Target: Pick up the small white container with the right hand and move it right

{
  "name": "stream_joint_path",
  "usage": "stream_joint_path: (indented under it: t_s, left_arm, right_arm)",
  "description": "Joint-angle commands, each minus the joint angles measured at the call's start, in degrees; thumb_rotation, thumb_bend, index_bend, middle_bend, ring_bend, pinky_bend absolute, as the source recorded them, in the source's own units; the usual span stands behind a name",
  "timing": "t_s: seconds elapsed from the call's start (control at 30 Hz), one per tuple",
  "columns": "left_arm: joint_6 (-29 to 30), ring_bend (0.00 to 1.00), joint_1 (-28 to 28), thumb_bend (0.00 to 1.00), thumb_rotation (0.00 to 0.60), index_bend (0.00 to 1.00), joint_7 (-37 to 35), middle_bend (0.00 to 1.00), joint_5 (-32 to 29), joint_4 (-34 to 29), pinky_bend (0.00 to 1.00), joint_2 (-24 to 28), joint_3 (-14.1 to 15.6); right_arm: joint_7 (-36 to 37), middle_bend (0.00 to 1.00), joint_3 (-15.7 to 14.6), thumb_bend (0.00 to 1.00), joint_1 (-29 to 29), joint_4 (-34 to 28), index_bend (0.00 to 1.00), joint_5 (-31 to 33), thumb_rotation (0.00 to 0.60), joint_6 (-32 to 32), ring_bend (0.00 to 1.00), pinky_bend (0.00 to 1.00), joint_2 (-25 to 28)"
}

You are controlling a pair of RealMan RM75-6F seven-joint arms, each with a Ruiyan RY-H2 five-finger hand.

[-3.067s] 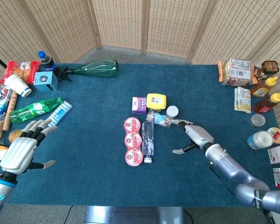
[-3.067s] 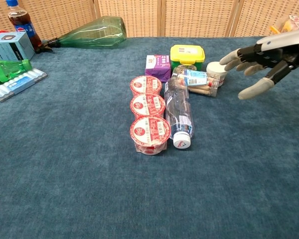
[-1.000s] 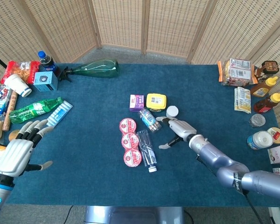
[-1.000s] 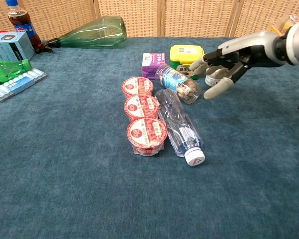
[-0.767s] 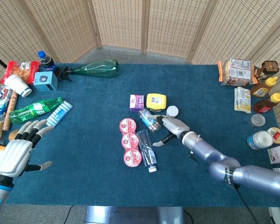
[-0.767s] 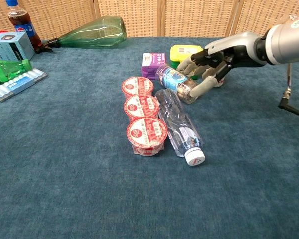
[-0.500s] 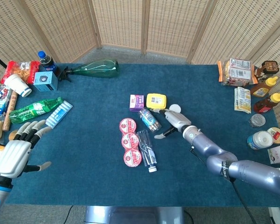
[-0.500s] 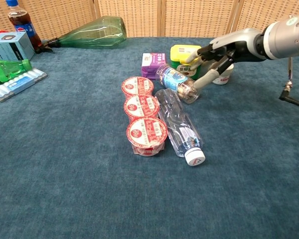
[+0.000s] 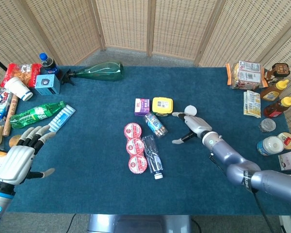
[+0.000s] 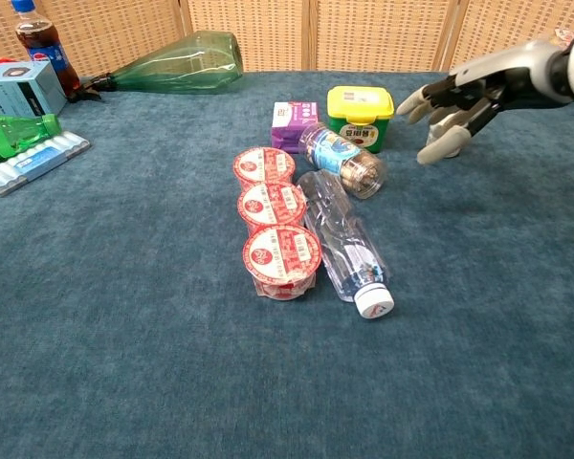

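The small white container (image 9: 190,110) shows its round lid at the fingertips of my right hand (image 9: 193,127), right of the yellow tub (image 9: 162,105). In the chest view my right hand (image 10: 456,103) hangs a little above the table with fingers spread and the thumb pointing down. The container (image 10: 452,122) is mostly hidden behind those fingers and travels with them. My left hand (image 9: 20,158) hovers open at the table's front left, holding nothing.
Left of the right hand lie a small labelled bottle (image 10: 344,160), a clear water bottle (image 10: 344,241), three red-lidded cups (image 10: 280,251) and a purple box (image 10: 291,127). Bottles, jars and packets (image 9: 271,144) crowd the right edge. A green glass bottle (image 9: 99,72) lies at the back.
My right hand has moved right, away from the small labelled bottle, and the white container has gone with it. The left hand has barely moved.
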Motion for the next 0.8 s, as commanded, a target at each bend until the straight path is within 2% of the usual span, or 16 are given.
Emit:
stream_joint_path:
  t_s: [0.03,0.23,0.5,0.8]
  left_arm:
    - [0.18,0.00,0.13,0.10,0.600,0.15,-0.28,0.00,0.34,0.19,0.00,-0.16,0.09]
    - [0.64,0.00,0.59,0.10,0.600,0.15,-0.63,0.00,1.21,0.48,0.00,-0.35,0.52]
    - [1.67,0.00,1.48,0.10,0.600,0.15,-0.66,0.00,2.49,0.25,0.00,-0.06,1.10]
    - [2.38,0.00,2.15,0.10,0.600,0.15,0.15,0.00,3.02,-0.57,0.00,0.47,1.42]
  right_arm:
    - [-0.76,0.00,-0.05,0.00,-1.75,-3.66,0.00,-0.96,0.491,3.26,0.00,0.00,3.10]
    - [-2.31,0.00,0.47,0.00,-2.54,-3.09,0.00,-1.40,0.492,7.21,0.00,0.00,2.70]
    - [-8.44,0.00,0.20,0.00,-2.37,2.07,0.00,-3.10,0.492,13.32,0.00,0.00,-2.32]
    - [-12.03,0.00,0.52,0.00,-0.27,12.99,0.00,-2.96,0.493,10.83,0.00,0.00,-9.02]
